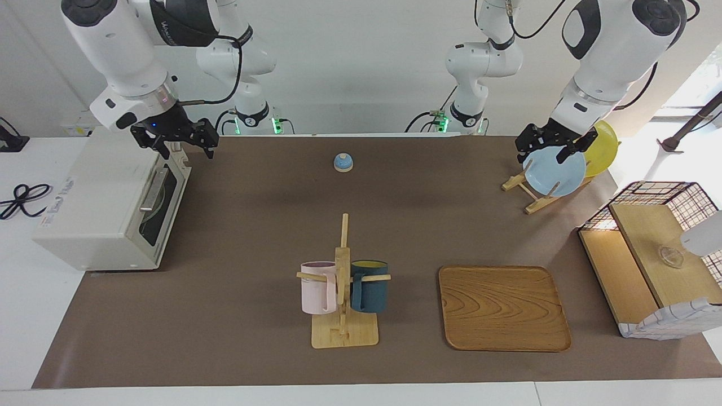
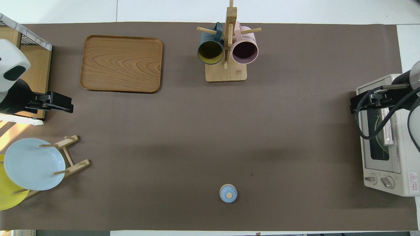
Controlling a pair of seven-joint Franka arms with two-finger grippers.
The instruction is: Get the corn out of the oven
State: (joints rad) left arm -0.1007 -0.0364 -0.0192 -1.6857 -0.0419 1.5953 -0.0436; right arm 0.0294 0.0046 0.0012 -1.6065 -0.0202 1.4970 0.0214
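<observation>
Under the right gripper (image 1: 181, 142), fingers spread and holding nothing: the oven (image 1: 107, 203) at the right arm's end of the table, door shut, bar handle (image 1: 153, 189) just below the fingertips. Corn not visible; cannot tell through the dark glass. Left gripper (image 1: 555, 148), fingers spread wide, empty, hangs over bare table near the blue plate (image 1: 554, 172) in its wooden rack (image 1: 533, 194).

Off-white oven (image 1: 96, 208) with dark glass door. Brown covering on white desk (image 1: 237, 316). Pale pink mug (image 1: 317, 287) and dark teal mug (image 1: 369, 286), yellow inside, on light wooden stand (image 1: 344, 332). Wood-grained brown tray (image 1: 502, 308). Light blue plate (image 1: 555, 172) before yellow plate (image 1: 602, 148). Small blue-and-white bell (image 1: 343, 162). Black-wire, checked-cloth basket shelf (image 1: 657, 259). Black end effectors on white arms.
</observation>
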